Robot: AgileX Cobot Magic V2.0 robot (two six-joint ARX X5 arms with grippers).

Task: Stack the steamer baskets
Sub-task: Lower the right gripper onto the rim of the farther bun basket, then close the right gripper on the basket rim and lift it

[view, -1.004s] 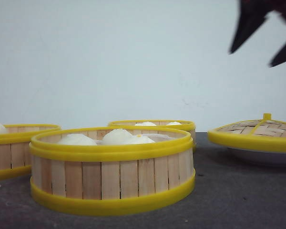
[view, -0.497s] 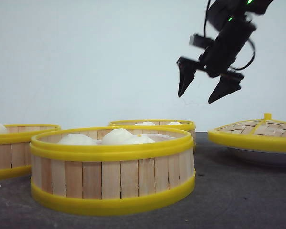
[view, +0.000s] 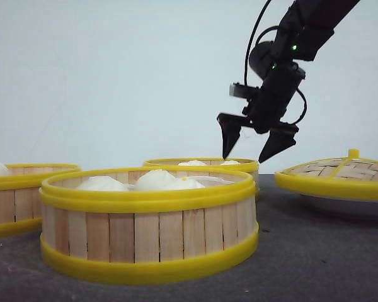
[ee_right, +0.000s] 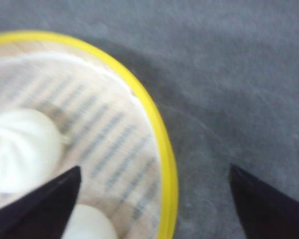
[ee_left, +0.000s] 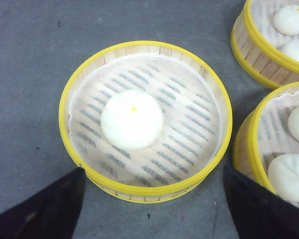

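Lower and further left than half a second ago, the right gripper [view: 249, 146] now hangs just above the right-hand rim of the back steamer basket [view: 205, 165], not touching it. Its two dark fingers [view: 228, 135] point down and stand spread apart with nothing between them. In the right wrist view the same fingertips [ee_right: 40, 204] straddle that basket's yellow rim [ee_right: 159, 139], one over the mesh liner and white buns [ee_right: 20, 147], the other over bare grey table [ee_right: 239, 74]. From the fingers the black arm [view: 302, 31] climbs steeply up and to the right, wrist tilted, cables looping beside it, a green light on its housing.

From the left wrist view, the left gripper [ee_left: 149, 209] is also splayed wide and empty, poised above the left steamer basket [ee_left: 144, 117], which holds a single bun [ee_left: 132, 119].

Nearest the front camera stands the front steamer basket [view: 148, 223], holding several buns. All three baskets sit separately on the table. At the right, a woven lid [view: 337, 173] rests on a white plate [view: 346, 206].
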